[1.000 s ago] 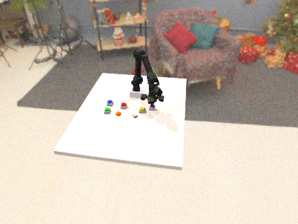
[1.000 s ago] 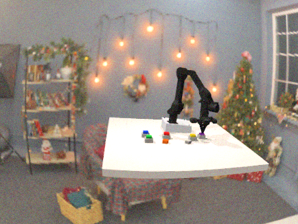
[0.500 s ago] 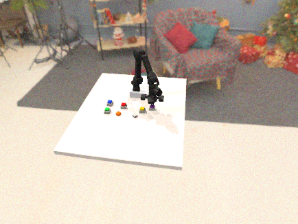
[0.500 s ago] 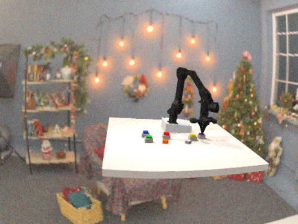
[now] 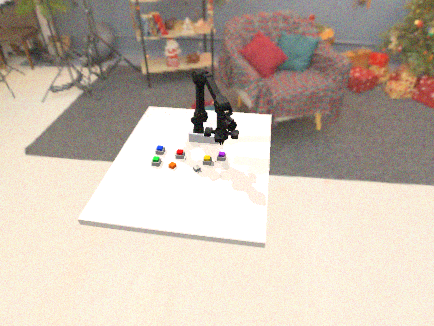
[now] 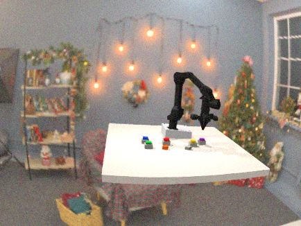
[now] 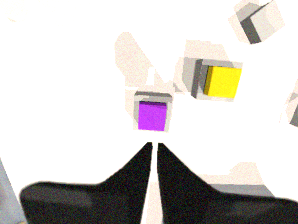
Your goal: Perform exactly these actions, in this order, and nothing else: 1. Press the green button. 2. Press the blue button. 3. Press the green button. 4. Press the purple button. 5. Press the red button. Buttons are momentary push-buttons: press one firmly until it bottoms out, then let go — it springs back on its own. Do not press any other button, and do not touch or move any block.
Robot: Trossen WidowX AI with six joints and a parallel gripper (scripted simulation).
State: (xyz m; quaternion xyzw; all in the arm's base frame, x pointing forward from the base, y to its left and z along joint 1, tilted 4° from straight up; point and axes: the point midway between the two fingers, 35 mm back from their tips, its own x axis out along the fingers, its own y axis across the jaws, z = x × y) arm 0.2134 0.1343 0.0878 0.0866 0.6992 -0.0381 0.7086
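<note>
The purple button [image 5: 221, 155] [image 6: 202, 140] [image 7: 152, 115] sits at the right end of the button row on the white table [image 5: 165, 210]. My gripper [image 5: 221, 142] [image 6: 203, 127] [image 7: 154, 147] is shut and empty. It hangs a little above the purple button, clear of it. The green button [image 5: 156, 160] [image 6: 148, 143], blue button [image 5: 160, 148] [image 6: 145, 138] and red button [image 5: 180, 152] [image 6: 166, 140] stand further left. The yellow button [image 5: 207, 159] [image 6: 193, 141] [image 7: 223, 82] is next to the purple one.
An orange block [image 5: 172, 165] [image 6: 165, 147] lies in front of the red button. A grey block [image 5: 197, 169] [image 6: 188, 148] [image 7: 256, 20] lies near the yellow button. The arm's grey base [image 5: 199, 137] [image 6: 176, 132] stands behind the buttons.
</note>
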